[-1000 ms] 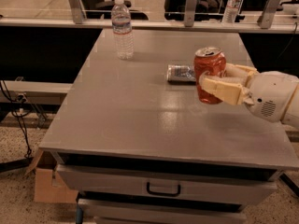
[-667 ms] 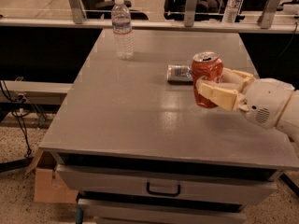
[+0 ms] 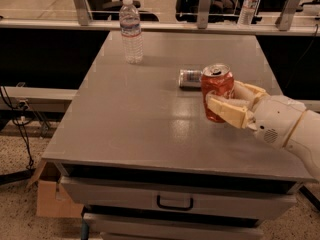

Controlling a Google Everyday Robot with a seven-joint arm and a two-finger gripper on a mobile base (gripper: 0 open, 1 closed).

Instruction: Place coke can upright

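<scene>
Coke can point(image 3: 217, 91) sat upright, clasped by the gripper point(image 3: 223, 98) near the counter's point(image 3: 140, 119) right edge, perhaps touching down, not yet released.

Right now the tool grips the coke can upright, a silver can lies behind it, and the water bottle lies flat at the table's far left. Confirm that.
One error: the camera view shows the water bottle standing upright, not flat, at the far left of the table. The tool does grip the upright coke can, the silver can lying behind it.
</scene>
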